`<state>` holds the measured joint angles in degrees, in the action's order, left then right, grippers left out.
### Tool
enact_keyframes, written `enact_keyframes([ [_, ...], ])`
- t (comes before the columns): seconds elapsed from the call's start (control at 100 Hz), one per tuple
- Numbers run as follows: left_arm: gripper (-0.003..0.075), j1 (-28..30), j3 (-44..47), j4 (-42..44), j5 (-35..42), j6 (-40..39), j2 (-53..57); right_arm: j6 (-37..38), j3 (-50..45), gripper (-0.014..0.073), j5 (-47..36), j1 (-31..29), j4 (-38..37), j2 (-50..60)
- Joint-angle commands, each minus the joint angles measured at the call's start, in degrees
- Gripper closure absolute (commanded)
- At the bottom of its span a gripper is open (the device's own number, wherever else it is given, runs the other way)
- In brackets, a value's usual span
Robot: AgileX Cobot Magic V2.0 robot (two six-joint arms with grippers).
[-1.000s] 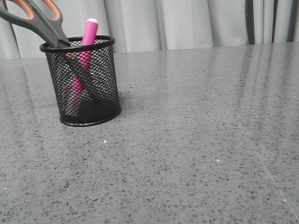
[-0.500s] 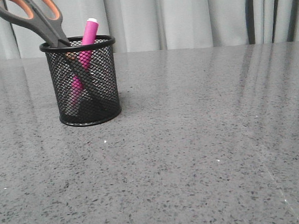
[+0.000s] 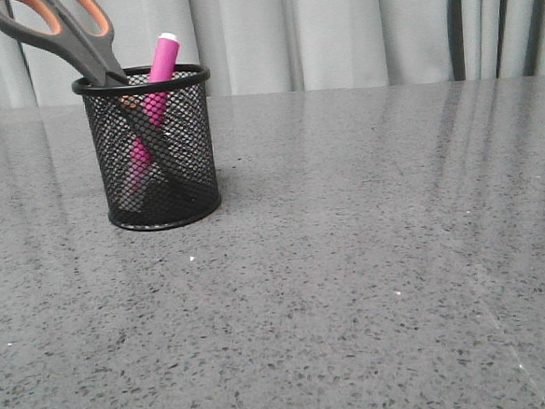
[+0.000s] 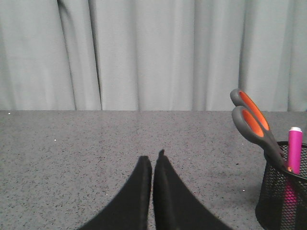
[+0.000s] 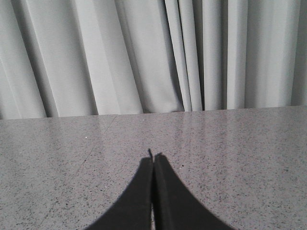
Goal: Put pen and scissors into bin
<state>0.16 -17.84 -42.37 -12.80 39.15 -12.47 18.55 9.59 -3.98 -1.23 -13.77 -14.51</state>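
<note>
magenta-pink pen and grey-orange scissors stand in the black wire-mesh bin.
left hand and right hand both closed, holding nothing.

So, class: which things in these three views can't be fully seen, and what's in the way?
- Scissors: front view, handle loops cut off by the top edge; blade tips blurred behind the bin's mesh.
- Pen: lower end dim behind mesh.
- Bin: left wrist view, cut off by the frame edges.
- Left claw, right claw: absent from the front view.
</note>
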Motion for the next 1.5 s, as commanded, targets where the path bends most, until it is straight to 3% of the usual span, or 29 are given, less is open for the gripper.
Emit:
enact_keyframes([
  [0.0,0.0741,-0.5,-1.5,-0.8,3.4,-0.1,-0.5,-0.3,1.5,0.0662,-4.0,-0.4,0.1,-0.4],
  [0.48,0.0741,-0.5,-1.5,1.1,3.7,-0.5,-0.5,-0.3,1.5,0.0662,-4.0,-0.4,0.1,-0.4],
  [0.55,0.0741,-0.4,-1.5,7.2,5.3,-7.9,-0.5,-0.3,1.5,0.0662,-4.0,-0.4,0.1,-0.4],
  [0.65,0.0741,-0.4,-0.2,25.4,9.6,-27.2,-0.5,-0.3,1.5,0.0662,-4.0,-0.4,0.1,-0.4],
  [0.7,0.0741,-0.4,1.1,31.7,11.6,-33.0,-0.2,-0.3,1.5,0.0662,-4.0,-0.4,0.1,-0.4],
  [0.98,0.0741,-1.3,12.1,41.0,12.3,-42.6,8.8,-0.3,1.5,0.0662,-4.0,-0.4,0.1,-0.4],
  [1.23,0.0741,-1.5,19.4,41.9,12.8,-43.4,14.2,-0.3,1.5,0.0662,-4.0,-0.4,0.1,-0.4],
  [1.49,0.0741,-1.6,19.3,41.0,12.8,-43.4,14.2,-0.3,1.5,0.0662,-4.0,-0.4,0.1,-0.4],
])
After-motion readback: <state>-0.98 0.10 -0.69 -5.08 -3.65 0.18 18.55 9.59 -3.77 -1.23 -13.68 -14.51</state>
